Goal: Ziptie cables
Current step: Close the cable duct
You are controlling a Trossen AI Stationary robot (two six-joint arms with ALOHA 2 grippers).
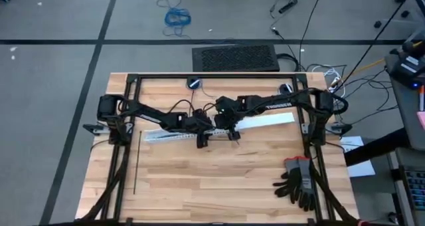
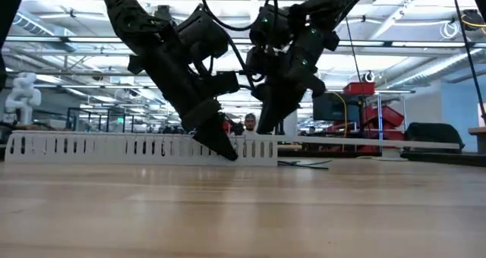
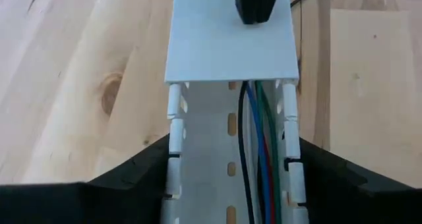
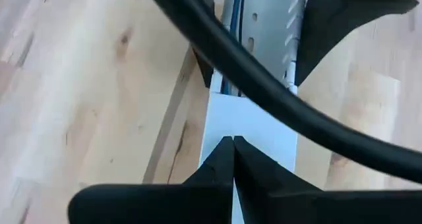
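A white slotted duct [image 1: 166, 135] lies across the table's middle, and a flat white cover [image 3: 231, 39] caps its right part. The cables [image 3: 260, 158], black, blue, red and green wires, run lengthwise inside the open duct and pass under the cover. My left gripper [image 1: 201, 138] straddles the duct just left of the cover's edge. My right gripper [image 1: 232, 131] is shut, with its tips down on the cover. One ziptie [image 1: 135, 163], a thin black strip, lies flat on the table at the left, far from both grippers. My left gripper takes the duct between its two fingers, one finger [image 3: 148, 168] on each slotted side wall [image 3: 173, 138], just short of the cover's edge. The fingers come from above and lie across the duct, which rests flat on the table. My right gripper presses its shut fingertips [image 4: 233, 143] on the cover's top face [image 4: 221, 118], near the cover's left end. It comes from above, slanting down.
Black frame bars [image 1: 126, 119] stand at the table's left and right sides and along its far edge. A pair of dark gloves [image 1: 297, 181] lies at the near right. Bare wood lies in front of the duct.
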